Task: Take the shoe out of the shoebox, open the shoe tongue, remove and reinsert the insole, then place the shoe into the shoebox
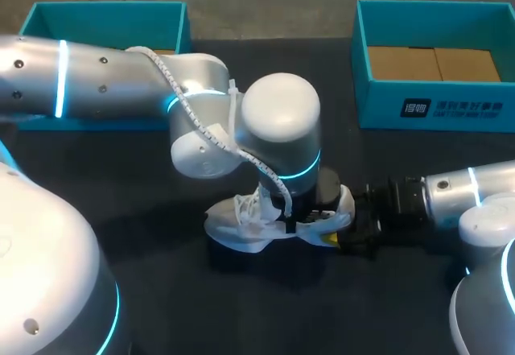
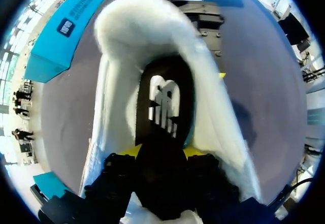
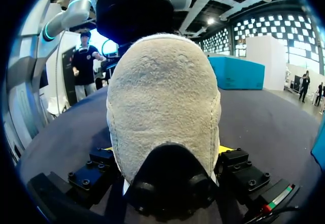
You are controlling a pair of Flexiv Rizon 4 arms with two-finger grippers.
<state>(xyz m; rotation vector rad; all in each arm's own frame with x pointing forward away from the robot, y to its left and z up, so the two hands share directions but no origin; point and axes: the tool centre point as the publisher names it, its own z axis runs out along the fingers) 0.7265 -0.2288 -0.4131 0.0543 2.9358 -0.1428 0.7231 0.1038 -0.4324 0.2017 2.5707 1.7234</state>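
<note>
White shoe is sitting lower-centre of the head view, outside the teal shoebox at upper right. R gripper is clamping its heel, prob. to steady it. L gripper, reaching in from above, is pinching the black insole w/ both tips, apparently for the insole step.
</note>
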